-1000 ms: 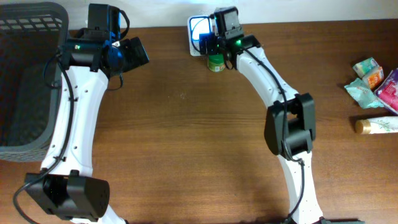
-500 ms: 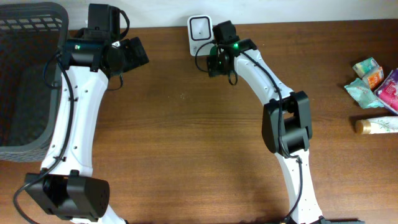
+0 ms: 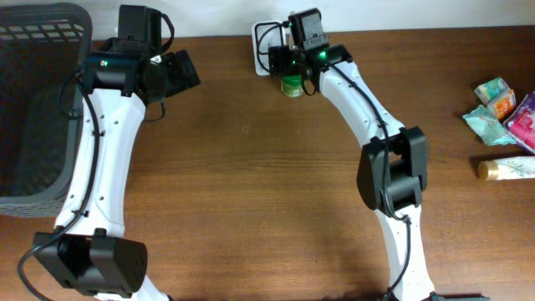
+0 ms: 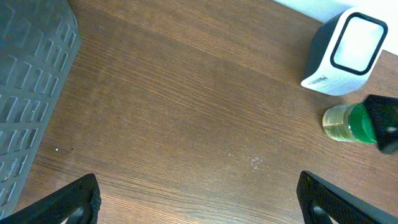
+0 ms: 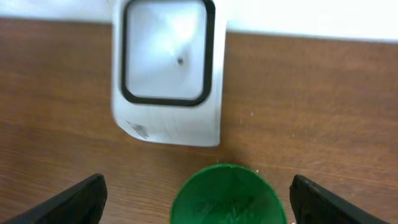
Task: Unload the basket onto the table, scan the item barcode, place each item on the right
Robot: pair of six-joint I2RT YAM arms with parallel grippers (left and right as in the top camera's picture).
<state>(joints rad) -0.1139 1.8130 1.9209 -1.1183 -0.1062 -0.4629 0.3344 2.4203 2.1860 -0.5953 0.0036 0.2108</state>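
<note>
The table (image 3: 251,167) is brightly and evenly lit; only faint, soft shadows are cast beside the arms (image 3: 92,150). In the right wrist view, the green cap (image 5: 227,196) between the fingers (image 5: 68,199) is blurred, and the scanner window (image 5: 165,53) ahead of them is washed with pale glare.

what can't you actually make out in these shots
1. Barcode on the green-capped bottle: the right wrist view shows only its cap, cut by the bottom edge; in the left wrist view the label is too small to read.
2. The scanner: in the overhead view it is partly covered by the right gripper.
3. The packets: overhead, print too small, one cut off by the right edge.
4. The basket: overhead, cut off by the left edge.
</note>
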